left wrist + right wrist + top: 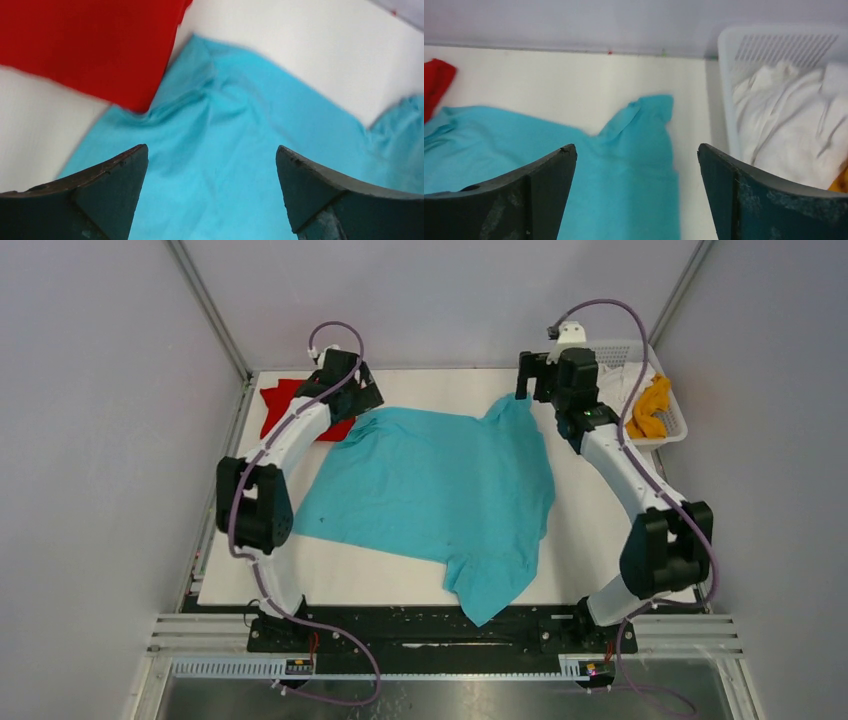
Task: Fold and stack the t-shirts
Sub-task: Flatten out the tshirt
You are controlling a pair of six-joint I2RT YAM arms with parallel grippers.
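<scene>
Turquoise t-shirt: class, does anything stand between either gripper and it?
Nothing visible does. The left gripper and right gripper hang open right over the turquoise t-shirt; the red t-shirt lies off to the left, the basket to the right.

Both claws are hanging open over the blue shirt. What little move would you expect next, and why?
Probably the left gripper dips to pinch the far-left edge of the turquoise shirt below it, starting a fold. Both it and the right gripper stand open and hold nothing, and the shirt lies spread out, unfolded and a bit rumpled.
</scene>
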